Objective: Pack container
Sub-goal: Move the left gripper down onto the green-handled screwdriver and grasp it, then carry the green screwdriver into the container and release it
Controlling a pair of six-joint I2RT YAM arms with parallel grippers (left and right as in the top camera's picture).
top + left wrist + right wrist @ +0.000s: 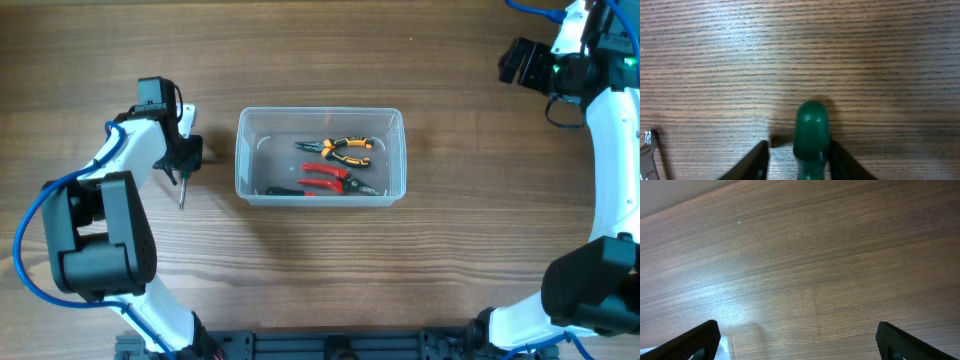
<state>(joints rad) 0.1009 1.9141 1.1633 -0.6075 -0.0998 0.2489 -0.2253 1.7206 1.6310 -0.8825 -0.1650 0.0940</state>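
Note:
The clear plastic container stands at the table's middle. In it lie orange-and-black pliers and red-handled pliers. My left gripper is down at the table left of the container, open, its fingers either side of a green screwdriver handle. The right finger is against the handle; a gap shows on the left. The screwdriver's shaft points toward the table's front. My right gripper is open wide and empty, high at the far right. A container corner shows faintly below it.
A shiny metal tool end lies on the table left of the left gripper's fingers. The wooden table runs on all sides of the container.

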